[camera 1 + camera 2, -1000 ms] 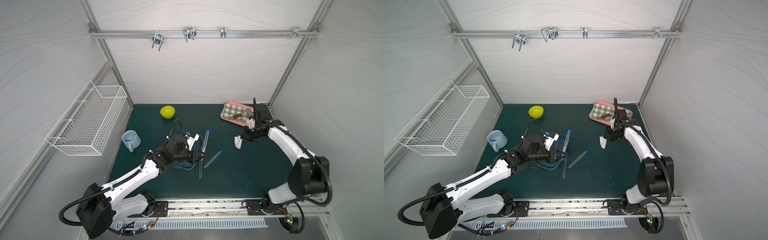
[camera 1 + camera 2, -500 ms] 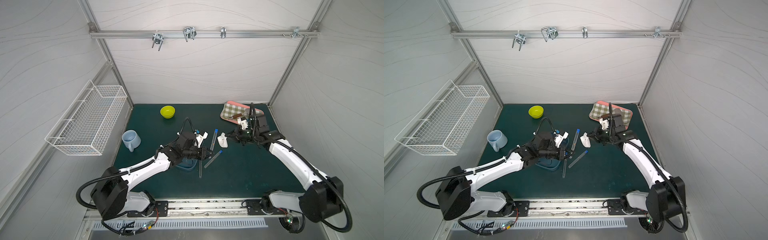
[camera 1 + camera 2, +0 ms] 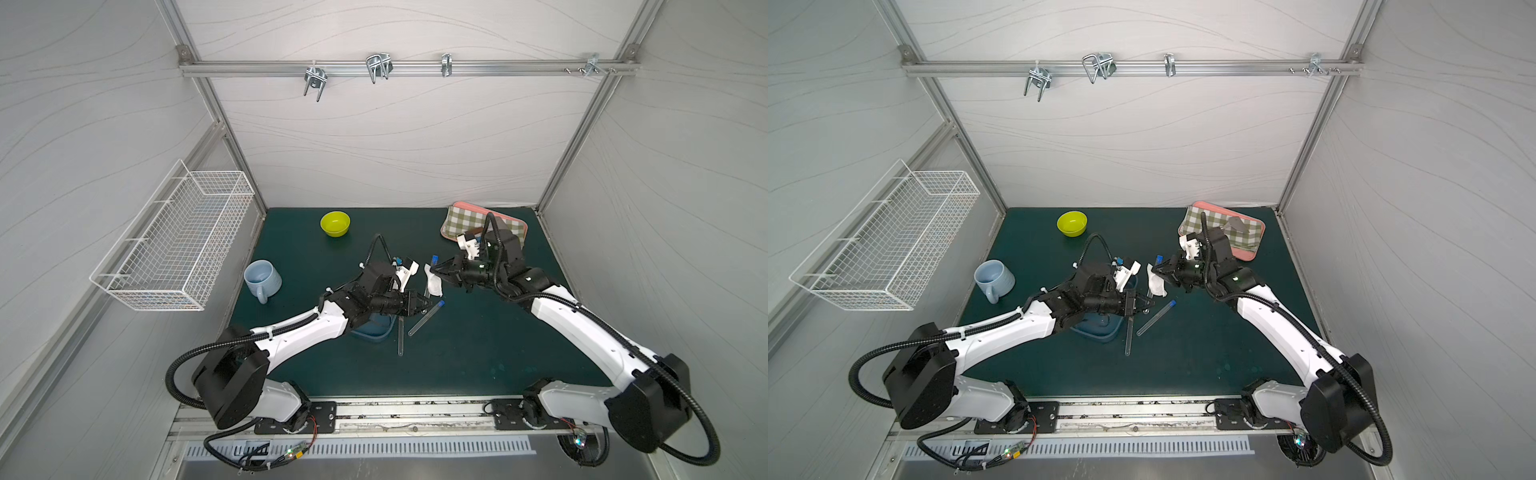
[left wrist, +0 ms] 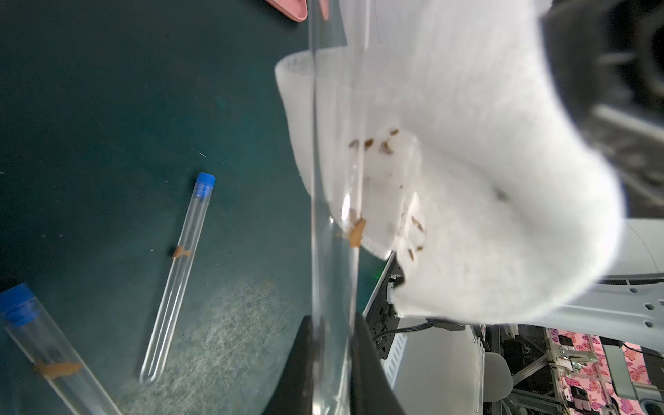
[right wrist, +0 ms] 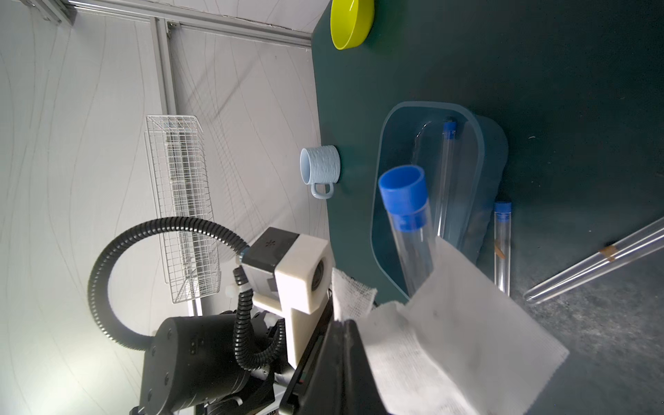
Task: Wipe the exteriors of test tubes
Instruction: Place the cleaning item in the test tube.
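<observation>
A blue-capped test tube (image 4: 332,273), raised over the counter (image 4: 107,107), is clenched in the left claw (image 4: 333,325) and rests against white gauze (image 5: 449,323) pinched in the right claw (image 5: 341,328). Two tubes (image 4: 176,273) lie on the counter, and another tube (image 5: 445,172) lies in the blue tray (image 5: 381,151).

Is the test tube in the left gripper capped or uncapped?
Capped: the right wrist view shows a blue cap on the held test tube, beyond the white cloth.

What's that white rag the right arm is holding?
A white cloth, gauze-like with a fine mesh weave, soft and folded, dotted with small brown smears. The right gripper pinches one edge, shut on it; it hangs above the green mat, draped against the clear blue-capped test tube held by the left gripper.
</observation>
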Robot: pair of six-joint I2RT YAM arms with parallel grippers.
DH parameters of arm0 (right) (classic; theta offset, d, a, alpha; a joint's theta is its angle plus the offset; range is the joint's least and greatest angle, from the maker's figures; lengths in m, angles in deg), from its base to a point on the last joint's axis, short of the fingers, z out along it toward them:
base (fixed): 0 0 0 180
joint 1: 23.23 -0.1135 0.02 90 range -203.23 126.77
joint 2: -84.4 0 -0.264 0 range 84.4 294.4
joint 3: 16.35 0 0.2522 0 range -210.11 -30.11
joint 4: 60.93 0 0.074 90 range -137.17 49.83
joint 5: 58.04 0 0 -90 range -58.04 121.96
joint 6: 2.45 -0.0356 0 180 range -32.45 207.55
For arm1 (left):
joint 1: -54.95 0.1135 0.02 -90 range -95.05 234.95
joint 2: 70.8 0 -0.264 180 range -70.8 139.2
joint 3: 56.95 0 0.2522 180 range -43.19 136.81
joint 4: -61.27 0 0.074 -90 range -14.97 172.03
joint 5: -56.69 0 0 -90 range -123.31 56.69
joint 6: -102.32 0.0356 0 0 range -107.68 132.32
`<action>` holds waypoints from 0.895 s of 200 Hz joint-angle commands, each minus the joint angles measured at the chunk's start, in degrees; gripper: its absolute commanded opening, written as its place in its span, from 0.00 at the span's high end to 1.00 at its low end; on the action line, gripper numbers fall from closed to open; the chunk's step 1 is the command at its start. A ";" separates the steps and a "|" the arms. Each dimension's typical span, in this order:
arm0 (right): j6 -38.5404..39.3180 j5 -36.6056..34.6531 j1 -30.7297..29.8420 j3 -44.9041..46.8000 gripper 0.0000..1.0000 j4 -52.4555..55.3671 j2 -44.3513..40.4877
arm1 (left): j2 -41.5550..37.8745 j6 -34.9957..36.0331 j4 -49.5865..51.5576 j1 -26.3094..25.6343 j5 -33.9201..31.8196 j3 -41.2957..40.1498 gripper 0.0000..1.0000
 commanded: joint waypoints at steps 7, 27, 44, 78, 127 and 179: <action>-2.33 -2.26 -1.40 -0.76 1.00 -2.15 0.37 | 0.33 -0.85 -4.07 -0.33 1.03 2.95 0.94; -2.09 -2.81 -2.42 -0.80 1.00 -2.17 1.70 | -0.03 -0.73 -4.47 -0.68 1.37 2.90 0.94; -0.98 -4.10 -3.25 -1.43 1.00 -0.70 2.46 | -0.20 -0.92 -4.63 -0.77 1.64 2.88 0.94; 1.25 -6.48 -3.56 -3.14 0.90 2.62 2.66 | -0.55 -1.72 -5.64 -0.93 2.10 2.03 0.94; 3.14 -7.75 -4.07 -6.23 0.59 6.49 3.45 | 0.30 -3.08 -7.30 -0.93 2.88 1.34 0.94; 4.75 -7.43 -4.53 -11.36 0.52 8.95 4.68 | 0.39 -3.30 -7.60 -0.87 2.75 0.51 0.94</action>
